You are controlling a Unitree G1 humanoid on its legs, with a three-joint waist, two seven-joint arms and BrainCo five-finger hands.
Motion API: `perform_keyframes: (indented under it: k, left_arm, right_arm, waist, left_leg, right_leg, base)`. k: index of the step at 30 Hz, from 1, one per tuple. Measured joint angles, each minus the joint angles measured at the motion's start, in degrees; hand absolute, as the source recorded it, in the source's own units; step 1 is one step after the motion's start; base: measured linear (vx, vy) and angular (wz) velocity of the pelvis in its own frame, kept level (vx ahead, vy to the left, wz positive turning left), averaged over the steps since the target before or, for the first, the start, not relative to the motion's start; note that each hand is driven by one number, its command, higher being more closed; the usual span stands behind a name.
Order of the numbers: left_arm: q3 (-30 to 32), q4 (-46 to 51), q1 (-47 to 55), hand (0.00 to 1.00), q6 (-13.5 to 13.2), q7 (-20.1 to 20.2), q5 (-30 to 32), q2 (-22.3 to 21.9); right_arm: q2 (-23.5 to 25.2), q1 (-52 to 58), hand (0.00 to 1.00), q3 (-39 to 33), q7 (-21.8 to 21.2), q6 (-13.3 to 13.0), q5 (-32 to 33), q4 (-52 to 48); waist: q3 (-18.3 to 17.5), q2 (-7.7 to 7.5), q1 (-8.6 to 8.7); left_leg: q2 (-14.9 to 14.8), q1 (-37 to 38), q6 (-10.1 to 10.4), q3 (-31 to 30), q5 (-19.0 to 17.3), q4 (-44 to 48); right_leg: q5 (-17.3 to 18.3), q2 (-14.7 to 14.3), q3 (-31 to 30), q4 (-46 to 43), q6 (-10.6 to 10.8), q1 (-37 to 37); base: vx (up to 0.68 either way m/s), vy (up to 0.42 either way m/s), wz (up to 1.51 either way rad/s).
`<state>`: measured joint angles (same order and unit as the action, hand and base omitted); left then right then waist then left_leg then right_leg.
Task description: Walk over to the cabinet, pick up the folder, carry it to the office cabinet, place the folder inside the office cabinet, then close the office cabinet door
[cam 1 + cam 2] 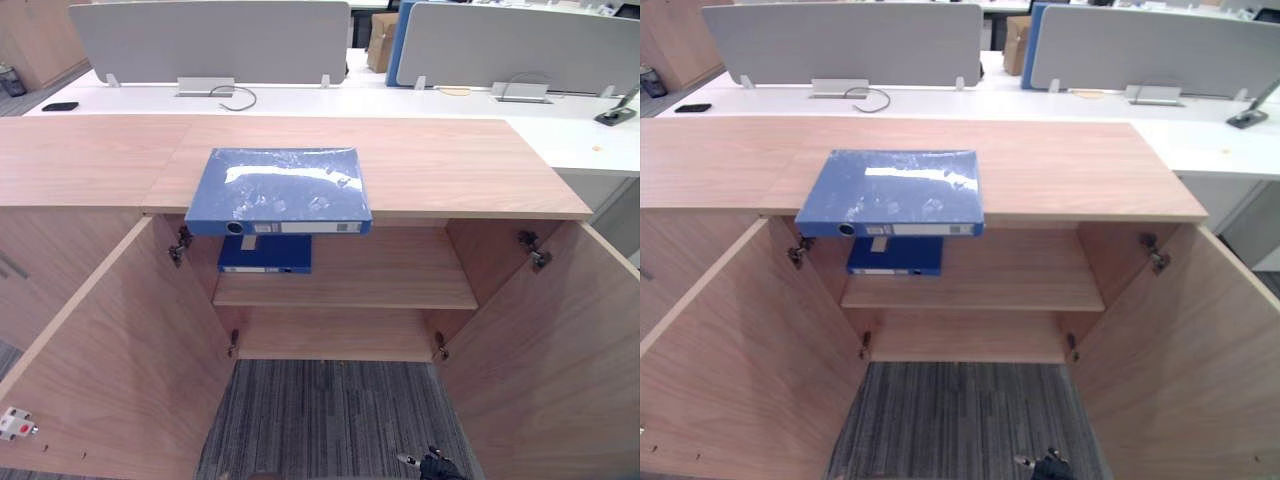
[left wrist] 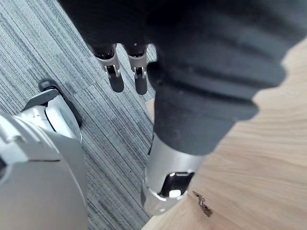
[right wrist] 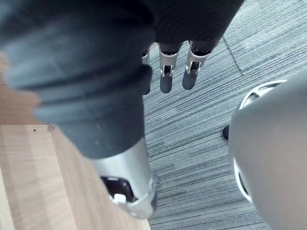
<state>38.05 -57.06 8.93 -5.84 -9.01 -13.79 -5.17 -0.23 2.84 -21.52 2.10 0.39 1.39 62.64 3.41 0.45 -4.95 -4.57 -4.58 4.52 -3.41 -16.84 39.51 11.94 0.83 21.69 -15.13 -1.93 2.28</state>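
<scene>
– Two blue folders on my feed. The one I'm after, the folder [image 1: 280, 188], lies flat on top of the cabinet [image 1: 450, 165], left of centre. Its near edge juts out past the cabinet's front lip.

– How does it look from your end?

– Thick lever-arch type in a clear glossy wrap that catches the light. The spine faces me, with a round finger hole at its left end and a pale label strip running along it.

– And the cabinet itself?

– Light wood, with both doors swung wide toward me: the left door [image 1: 110, 370] and the right door [image 1: 560, 370]. Inside, one shelf [image 1: 390, 285] splits it into an upper and a lower compartment. The second folder [image 1: 265, 255] lies flat at the left end of that shelf, directly under the overhanging one, spine toward me too. Striped grey carpet [image 1: 330, 420] runs up to the cabinet's foot. A white desk [image 1: 300, 100] with grey divider panels [image 1: 210, 40] stands behind it.

– Hands?

– Both are low and well apart from the folder. My left hand [image 2: 192, 72] hangs with its fingers [image 2: 115, 79] straight and relaxed, pointing at the carpet, with a wooden panel just beside it. My right hand [image 3: 96, 72] hangs the same way, fingers [image 3: 165, 79] loose and extended over the carpet, also with wood alongside. Neither one grips or touches anything.
</scene>
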Motion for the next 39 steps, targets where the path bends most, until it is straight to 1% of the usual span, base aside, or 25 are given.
perform_keyframes:
  k: [1, 2, 3, 5, 7, 8, 9, 10, 11, 12, 13, 17, 18, 19, 22, 25, 28, 30, 31, 32, 33, 34, 35, 38, 39]
  left_arm:
    - [0.1, 0.3, 0.1, 0.00, 0.0, 0.0, 0.0, 0.0]
    - [0.1, 0.5, 0.1, 0.00, -0.2, -0.1, -0.2, 0.1]
    - [-0.2, 0.8, 0.0, 0.00, -0.2, -0.1, -0.4, 0.3]
    - [-0.6, 0.9, 0.0, 0.00, -0.2, 0.0, -0.8, 0.4]
    - [-2.7, 0.9, 0.1, 0.00, -0.3, 0.2, -2.2, 0.7]
    - [-4.2, 0.9, 0.6, 0.00, -0.3, 0.5, -2.5, 0.9]
    - [-5.1, 0.7, 0.9, 0.00, -0.3, 0.7, -2.6, 1.1]
    - [-6.6, 1.0, 0.7, 0.00, -0.5, 0.8, -2.6, 1.9]
    - [-7.5, 1.4, 0.7, 0.00, -0.8, 0.8, -2.6, 2.2]
    - [-8.5, 1.2, 0.6, 0.00, -0.8, 0.9, -2.6, 2.7]
    - [-9.2, 0.6, 0.8, 0.00, -0.8, 1.0, -2.6, 3.1]
    - [-9.8, -0.7, 2.6, 0.00, -0.8, 1.0, -3.6, 3.7]
    - [-9.9, -1.7, 2.7, 0.00, -0.8, 1.0, -3.6, 3.9]
    - [-10.2, -2.2, 2.9, 0.00, -0.8, 1.2, -3.6, 4.2]
    - [-11.2, -3.0, 3.1, 0.00, -0.8, 2.2, -4.0, 4.9]
    - [-13.1, -3.8, 3.3, 0.00, -0.6, 4.5, -6.6, 5.7]
    - [-17.2, -3.1, 3.7, 0.00, -0.4, 6.9, -9.9, 7.0]
    - [-22.9, -0.1, 4.6, 0.00, -0.2, 9.1, -13.4, 8.0]
    - [-25.1, 2.1, 5.2, 0.00, -0.2, 9.9, -14.6, 8.2]
    - [-27.4, 5.0, 5.7, 0.00, 0.0, 11.5, -16.4, 8.1]
    - [-30.1, 8.4, 5.8, 0.00, 0.1, 13.0, -17.7, 8.3]
    - [-31.7, 9.8, 5.8, 0.00, 0.2, 13.7, -18.2, 8.7]
    - [-34.6, 12.8, 5.9, 0.00, 0.5, 15.4, -18.5, 9.1]
    - [-39.4, 21.0, 6.7, 0.00, 0.9, 18.1, -18.5, 10.1]
    - [-41.2, 25.9, 7.4, 0.00, 0.9, 18.8, -18.4, 10.9]
  right_arm:
    - [0.1, 0.0, 0.00, 0.0, 0.1, 0.0, 0.0, 0.0]
    - [0.4, -0.2, 0.00, -0.2, 0.3, 0.0, 0.0, -0.1]
    - [0.7, -0.5, 0.00, -0.4, 0.5, -0.1, 0.2, 0.0]
    - [1.6, -1.7, 0.00, -1.3, 0.6, 0.0, 0.3, 0.2]
    - [2.4, -3.3, 0.00, -2.2, 0.7, 0.0, 0.2, 1.0]
    - [2.2, -3.6, 0.00, -2.1, 0.4, 0.1, -0.7, 1.1]
    - [2.2, -3.7, 0.00, -1.8, 0.2, 0.2, -1.3, 1.2]
    - [2.5, -3.8, 0.00, -1.6, -0.1, 0.2, -2.8, 1.3]
    - [2.5, -4.0, 0.00, -1.6, -0.3, 0.3, -3.1, 1.6]
    - [2.3, -4.9, 0.00, -1.9, -0.4, 0.5, -4.3, 2.7]
    - [2.3, -5.5, 0.00, -1.9, -0.4, 0.6, -4.8, 3.7]
    - [2.3, -6.2, 0.00, -1.9, -0.6, 0.5, -3.7, 4.5]
    - [2.1, -5.8, 0.00, -1.8, -0.6, 0.4, -3.0, 4.5]
    - [1.9, -5.0, 0.00, -1.8, -0.7, 0.3, -2.7, 4.6]
    - [1.1, -3.0, 0.00, -1.5, -0.9, 0.3, -2.6, 4.8]
    - [0.1, -2.6, 0.00, -1.4, -1.7, 0.4, -2.5, 5.6]
    - [-0.2, -2.5, 0.00, -1.4, -2.0, 0.5, -2.6, 5.6]
    - [-0.2, -2.5, 0.00, -0.7, -2.3, 0.6, -2.9, 5.0]
    - [-0.1, -2.6, 0.00, 0.5, -2.6, 0.7, -3.1, 4.3]
    - [-0.2, -3.1, 0.00, 2.9, -3.1, 0.9, -4.8, 3.8]
    - [0.1, -3.3, 0.00, 5.1, -3.9, 1.0, -5.4, 2.0]
    - [0.3, -3.3, 0.00, 6.3, -4.2, 1.0, -5.8, 1.3]
    - [0.5, -3.2, 0.00, 8.7, -4.4, 1.1, -6.2, 0.6]
    - [1.0, -3.8, 0.00, 13.6, -4.9, 1.1, -7.1, 0.5]
    - [1.2, -4.1, 0.00, 16.4, -5.1, 1.4, -7.1, 0.6]
  waist:
    - [0.1, -0.09, -0.16]
    - [0.3, -0.38, -0.51]
    - [0.4, -0.33, -0.81]
    - [0.6, -0.47, -1.13]
    - [2.4, -0.55, -1.48]
    - [2.5, 0.04, -1.66]
    - [2.3, 0.17, -2.17]
    - [2.2, -1.16, -2.15]
    - [2.3, -1.30, -2.18]
    - [2.3, -1.50, -2.34]
    - [2.1, -1.59, -2.39]
    - [0.4, -1.80, -2.40]
    - [-0.2, -2.24, -2.28]
    - [-1.0, -2.21, -1.96]
    - [-1.6, -2.37, -1.35]
    - [-1.8, -2.36, -0.68]
    - [-1.7, -2.36, -0.66]
    - [-1.7, -2.35, -0.89]
    - [-1.6, -2.37, -1.12]
    - [-1.3, -1.57, -1.02]
    - [-0.6, -1.21, -0.93]
    - [-0.1, -0.98, -0.86]
    - [0.0, -1.06, -0.62]
    - [0.0, -1.15, -0.12]
    - [-0.1, -1.24, 0.06]
  left_leg:
    - [-0.3, -1.4, 0.5, 0.7, 1.2, 3.9]
    - [-1.2, -3.7, 0.2, 2.9, 3.0, 10.7]
    - [-3.1, -5.7, -1.0, 5.6, 2.3, 15.3]
    - [-4.6, -9.2, -2.2, 7.2, 1.3, 16.3]
    - [-4.7, -10.4, -2.3, 7.4, 1.1, 11.0]
    - [-4.9, -10.1, -1.7, 7.2, 4.5, 2.9]
    - [-3.3, -8.2, -1.4, 7.2, 2.9, 0.7]
    - [-1.1, -7.0, -1.8, 7.2, 2.6, -3.1]
    - [0.0, -6.2, -2.0, 7.2, 2.5, -5.5]
    - [1.8, -4.5, -2.9, 7.0, 2.5, -9.7]
    - [3.3, -3.2, -4.1, 7.1, 3.7, -12.8]
    - [5.8, 0.8, -5.2, 8.7, 8.1, -22.0]
    - [6.6, 2.5, -5.2, 8.9, 10.2, -26.1]
    - [7.4, 4.2, -5.2, 8.9, 12.5, -30.4]
    - [8.2, 7.2, -5.1, 8.6, 16.6, -37.5]
    - [8.5, 9.0, -4.9, 8.3, 18.4, -41.2]
    - [8.9, 9.8, -5.0, 8.8, 18.8, -42.4]
    - [9.6, 9.6, -6.1, 9.4, 17.9, -42.4]
    - [9.8, 9.6, -6.5, 9.4, 17.2, -42.3]
    - [9.1, 9.6, -6.9, 9.8, 16.8, -41.6]
    - [7.9, 9.8, -7.5, 10.7, 15.9, -39.7]
    - [7.3, 10.1, -7.9, 11.0, 15.4, -39.0]
    - [6.1, 10.9, -8.2, 11.8, 14.7, -38.2]
    - [5.1, 11.5, -7.2, 11.9, 13.4, -37.3]
    - [4.9, 11.3, -6.5, 11.9, 13.0, -36.8]
  right_leg:
    - [0.0, -0.1, 0.0, 0.4, -0.1, 1.2]
    - [0.1, 0.0, -0.3, 1.4, -0.1, 3.3]
    - [0.2, 0.0, -0.8, 2.0, -0.3, 4.8]
    - [0.5, 0.8, -2.2, 2.1, 0.2, 5.3]
    - [1.1, 2.8, -3.5, 0.5, 1.2, 5.5]
    - [2.5, 3.8, -4.5, -1.2, 3.6, 5.3]
    - [3.5, 4.8, -5.5, -2.1, 5.2, 4.7]
    - [3.4, 6.3, -6.0, -1.2, 5.1, 4.6]
    - [3.4, 6.9, -6.0, -0.6, 5.1, 4.6]
    - [2.7, 7.8, -6.1, 1.1, 5.2, 4.8]
    - [1.2, 8.7, -6.3, 3.0, 5.2, 5.3]
    - [-2.6, 10.4, -8.6, 6.8, 6.0, 6.0]
    - [-3.6, 10.8, -8.7, 7.8, 6.4, 5.9]
    - [-4.2, 11.2, -8.7, 8.8, 6.6, 5.9]
    - [-5.0, 11.2, -8.6, 10.4, 6.9, 6.4]
    - [-5.4, 11.1, -8.7, 11.5, 7.2, 6.7]
    - [-5.6, 11.4, -9.4, 11.8, 7.3, 6.5]
    - [-4.8, 12.6, -10.6, 10.0, 6.4, 4.9]
    - [-4.6, 13.2, -11.6, 7.9, 6.6, 3.5]
    - [-4.7, 12.8, -12.3, 0.2, 6.7, -0.2]
    - [-5.4, 13.0, -12.3, -8.5, 5.7, -4.2]
    - [-6.2, 13.0, -12.3, -11.5, 4.6, -5.4]
    - [-6.5, 13.3, -11.4, -14.9, 3.5, -6.4]
    - [-6.3, 13.4, -11.4, -14.1, 4.2, -7.5]
    - [-5.9, 12.4, -12.2, -10.7, 5.1, -7.4]
  base:
    - [0.20, 0.026, -0.03]
    - [0.24, 0.099, -0.10]
    - [0.23, 0.127, -0.13]
    - [0.17, 0.214, -0.24]
    - [0.10, 0.251, -0.31]
    - [0.10, 0.319, -0.24]
    - [0.14, 0.444, 0.05]
    - [0.10, 0.323, 0.24]
    - [0.04, 0.293, 0.45]
    - [-0.02, 0.248, 0.31]
    - [-0.03, 0.220, 0.20]
    - [-0.01, 0.098, -0.14]
    - [0.00, -0.010, -0.17]
    - [0.01, -0.026, -0.12]
    - [0.00, -0.051, 0.00]
    - [-0.04, -0.027, -0.03]
    - [-0.05, 0.023, -0.13]
    - [-0.03, 0.086, -0.28]
    - [0.00, 0.084, -0.53]
    - [0.01, 0.066, -0.56]
    - [0.00, 0.055, -0.45]
    - [-0.03, 0.066, -0.26]
    - [-0.04, 0.075, -0.21]
    - [-0.02, 0.048, -0.10]
    - [0.04, -0.030, 0.02]
